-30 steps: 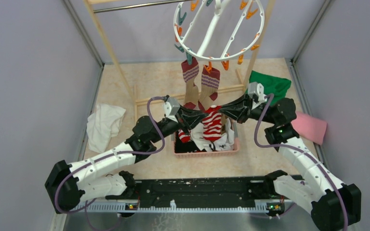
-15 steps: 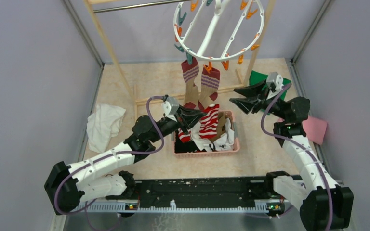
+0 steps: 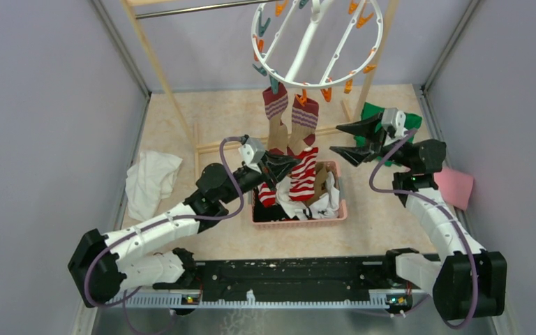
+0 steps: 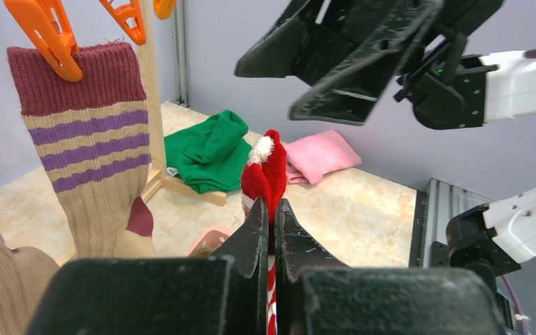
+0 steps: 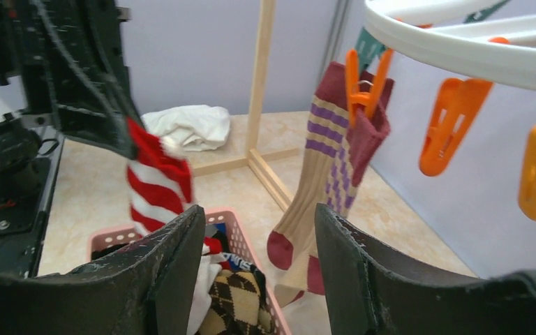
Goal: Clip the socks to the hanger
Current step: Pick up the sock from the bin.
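A beige marbled counter [image 3: 216, 112] is enclosed by plain grey walls [image 3: 42, 105] on three sides. A wooden rack [image 3: 158, 66] is set toward the back, under even light.

The right gripper [image 3: 333, 139] no longer pinches the red-and-white striped sock [image 3: 306, 176]. Its jaws now stand apart, and it has swung off to the right and farther back, ending up in front of the green cloth [image 3: 410, 120]. The right arm's elbow has shifted right with it and covers more of the pink cloth [image 3: 457, 187]. The sock, stretched between both grippers a second ago, now droops from the left gripper [image 3: 289, 162] alone, which has edged slightly farther and to the right.
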Available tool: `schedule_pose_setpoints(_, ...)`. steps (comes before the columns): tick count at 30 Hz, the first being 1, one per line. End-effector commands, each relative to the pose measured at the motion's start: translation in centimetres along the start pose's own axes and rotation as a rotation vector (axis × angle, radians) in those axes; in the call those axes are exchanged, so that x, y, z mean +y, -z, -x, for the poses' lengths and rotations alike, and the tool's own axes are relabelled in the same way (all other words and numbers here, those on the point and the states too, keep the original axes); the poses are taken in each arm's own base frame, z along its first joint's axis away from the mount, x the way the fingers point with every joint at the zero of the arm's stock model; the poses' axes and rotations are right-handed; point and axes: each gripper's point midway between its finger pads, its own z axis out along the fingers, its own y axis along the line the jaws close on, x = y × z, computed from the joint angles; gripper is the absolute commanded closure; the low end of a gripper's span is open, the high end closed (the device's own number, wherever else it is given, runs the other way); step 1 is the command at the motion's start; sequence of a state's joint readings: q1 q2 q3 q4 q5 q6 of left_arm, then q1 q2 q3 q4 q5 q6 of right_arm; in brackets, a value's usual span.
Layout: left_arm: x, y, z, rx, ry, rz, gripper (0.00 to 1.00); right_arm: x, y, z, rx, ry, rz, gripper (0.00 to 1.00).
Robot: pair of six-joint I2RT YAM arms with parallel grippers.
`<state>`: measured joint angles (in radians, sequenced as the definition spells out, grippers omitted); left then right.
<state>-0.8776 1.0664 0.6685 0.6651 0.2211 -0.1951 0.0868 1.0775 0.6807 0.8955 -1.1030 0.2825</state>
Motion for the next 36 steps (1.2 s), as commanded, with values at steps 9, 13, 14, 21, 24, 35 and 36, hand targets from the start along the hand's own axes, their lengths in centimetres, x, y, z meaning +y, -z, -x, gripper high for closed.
schedule_pose_setpoints(9,0.5,-3.8,3.2,-0.088,-0.101,-0.023,1.00,4.3,0.4,-1.0,0.083,0.108,0.121,0.34)
schedule_pose_setpoints(13,0.3,-4.5,3.2,-0.089,-0.097,-0.041,1.00,3.1,-0.2,-0.8,0.060,0.084,0.048,0.37)
schedule_pose_setpoints(14,0.3,-4.7,3.2,-0.087,-0.096,-0.047,1.00,2.9,-0.3,-0.6,0.051,0.081,0.033,0.38)
schedule_pose_setpoints(21,-0.1,-5.1,3.0,-0.091,-0.076,-0.073,1.00,2.1,-1.0,0.2,0.013,0.087,0.000,0.45)
schedule_pose_setpoints(24,-0.2,-5.1,3.0,-0.090,-0.070,-0.073,1.00,2.8,-1.0,0.5,0.003,0.093,0.031,0.53)
schedule_pose_setpoints(35,0.6,-4.5,3.1,-0.093,-0.022,-0.014,1.00,2.3,-0.3,0.4,0.045,0.146,-0.042,0.45)
schedule_pose_setpoints(36,0.8,-4.3,3.0,-0.092,-0.003,0.003,1.00,2.2,-0.1,0.5,0.052,0.162,-0.051,0.44)
